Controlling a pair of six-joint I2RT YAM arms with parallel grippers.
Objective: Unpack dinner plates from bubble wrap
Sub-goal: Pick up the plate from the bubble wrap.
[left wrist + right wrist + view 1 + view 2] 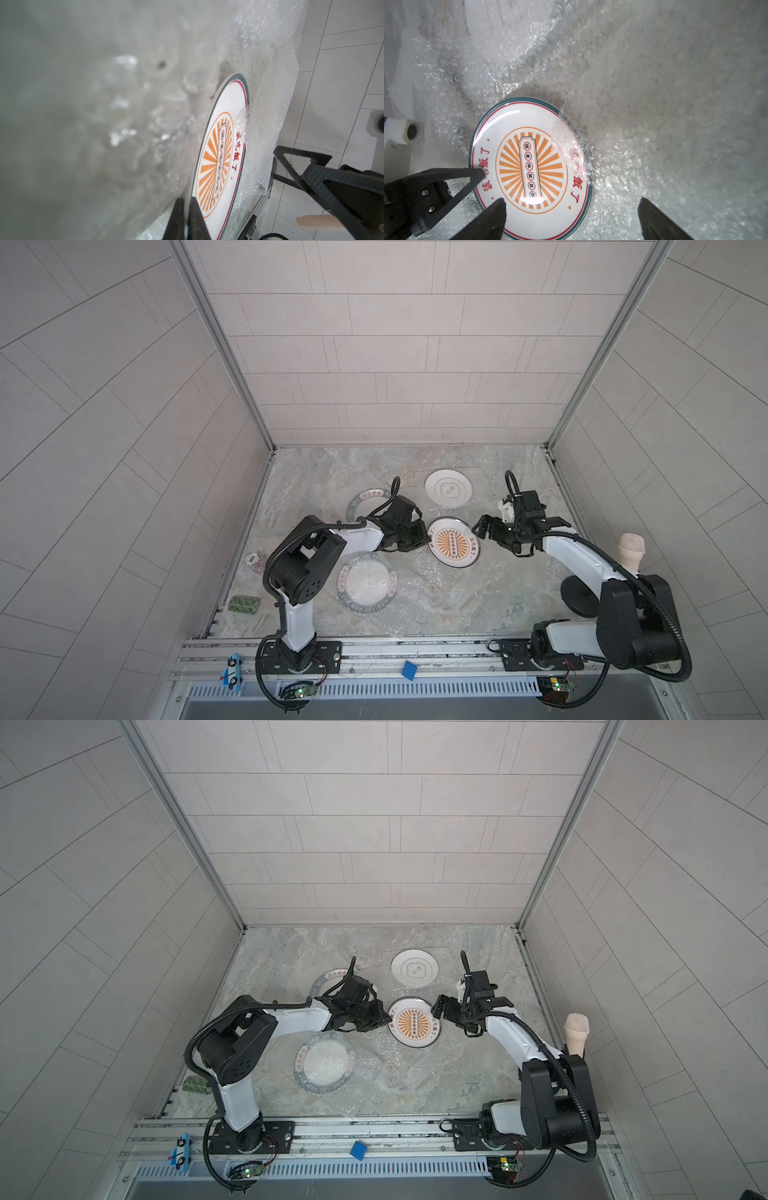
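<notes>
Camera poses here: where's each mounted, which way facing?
Top views: stereo head overhead, facing down on the table; both arms whole, left hand and right hand at the sunburst plate.
Left wrist: on left arm, sighting along its shut fingers across the plate's rim; right hand beyond.
Right wrist: on right arm, looking down on the plate between open fingers; left hand on its rim.
Shared: plate on bubble wrap.

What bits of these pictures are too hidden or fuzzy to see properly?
Far round white plate with dark green lettered rim: left arm covers part, both top views.
Near green-rimmed white plate: lettering fogged by clear dimpled bubble wrap over it, top views.
Round white plate with orange sunburst centre: cut off by the picture's edge, right wrist view.
Left wrist view: blurred wrap sheet near the lens hides everything behind.
</notes>
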